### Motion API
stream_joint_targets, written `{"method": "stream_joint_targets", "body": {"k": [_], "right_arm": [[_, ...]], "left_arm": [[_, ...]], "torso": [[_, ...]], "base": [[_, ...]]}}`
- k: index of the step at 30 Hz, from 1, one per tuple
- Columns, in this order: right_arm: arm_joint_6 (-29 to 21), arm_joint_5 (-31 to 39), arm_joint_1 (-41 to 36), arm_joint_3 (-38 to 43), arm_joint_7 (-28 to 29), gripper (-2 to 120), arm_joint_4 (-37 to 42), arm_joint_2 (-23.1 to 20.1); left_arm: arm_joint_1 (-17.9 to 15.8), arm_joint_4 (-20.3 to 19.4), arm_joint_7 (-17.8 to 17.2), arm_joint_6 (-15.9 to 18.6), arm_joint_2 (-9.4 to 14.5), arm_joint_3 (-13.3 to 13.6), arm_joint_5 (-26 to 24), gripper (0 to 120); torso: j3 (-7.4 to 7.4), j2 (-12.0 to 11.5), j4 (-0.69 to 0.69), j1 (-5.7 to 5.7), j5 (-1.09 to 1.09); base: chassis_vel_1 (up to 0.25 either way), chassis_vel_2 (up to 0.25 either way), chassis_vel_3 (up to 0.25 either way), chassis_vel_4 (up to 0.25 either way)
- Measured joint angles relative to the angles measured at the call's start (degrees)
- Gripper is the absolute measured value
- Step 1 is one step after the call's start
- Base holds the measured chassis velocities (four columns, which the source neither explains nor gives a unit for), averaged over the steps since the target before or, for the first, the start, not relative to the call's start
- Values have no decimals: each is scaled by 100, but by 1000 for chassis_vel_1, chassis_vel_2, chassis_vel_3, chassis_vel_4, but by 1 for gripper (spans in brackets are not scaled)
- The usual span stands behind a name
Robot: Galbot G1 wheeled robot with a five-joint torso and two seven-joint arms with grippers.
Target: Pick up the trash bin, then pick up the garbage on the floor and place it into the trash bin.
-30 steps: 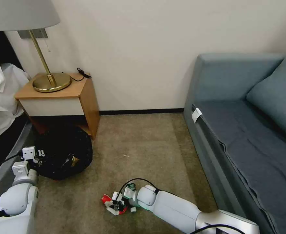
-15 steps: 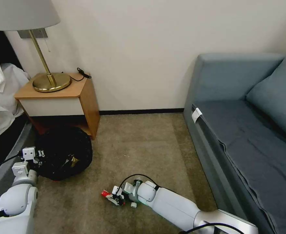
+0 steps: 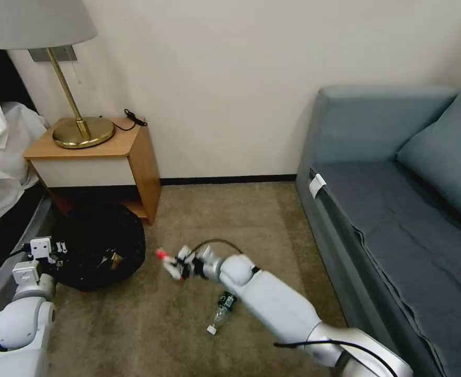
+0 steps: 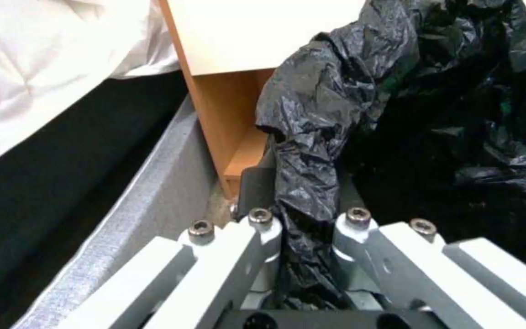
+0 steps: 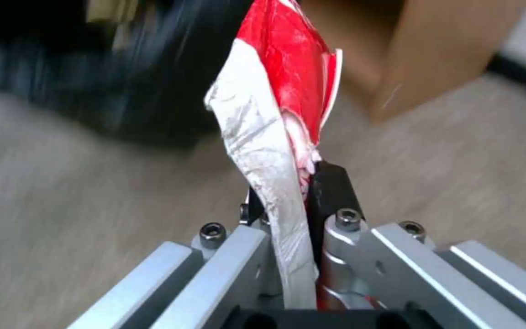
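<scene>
Head view, right hand [image 3: 173, 266] clamps red-and-white pack [image 3: 163, 257]

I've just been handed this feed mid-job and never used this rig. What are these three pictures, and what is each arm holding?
It is a wheeled robot with two arms. The wide picture is from its head, looking down at a carpeted floor; the other two are from cameras on each wrist. The left gripper has its jaws shut on the black bag at the rim of the trash bin, beside a wooden nightstand. The right gripper holds a crushed red-and-white pack above the floor, near the bin. A small clear bottle lies on the carpet.
</scene>
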Motion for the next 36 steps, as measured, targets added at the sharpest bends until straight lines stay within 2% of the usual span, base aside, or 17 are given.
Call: {"method": "stream_joint_targets", "body": {"k": [9, 11, 17, 28, 36], "right_arm": [[-130, 738, 236, 233, 124, 1, 537, 248], [-134, 942, 255, 99, 262, 1, 736, 391], [-117, 1173, 160, -358, 639, 1, 1185, 446], [392, 1163, 111, -772, 919, 1, 494, 562], [522, 1084, 51, -875, 956, 29, 252, 560]], "left_arm": [[-67, -131, 28, 60, -85, 181, 31, 4], [-75, -206, 55, 83, -149, 246, 72, 4], [-73, -236, 83, 105, -167, 276, 72, 4], [89, -438, 146, 123, -324, 331, -20, 4], [115, -490, 151, 140, -381, 417, -18, 4]], "torso": [[0, 0, 0, 0, 0], [0, 0, 0, 0, 0], [0, 0, 1, 0, 0], [0, 0, 0, 0, 0], [0, 0, 0, 0, 0]], "base": [[0, 0, 0, 0], [0, 0, 0, 0], [0, 0, 0, 0], [0, 0, 0, 0], [0, 0, 0, 0]]}}
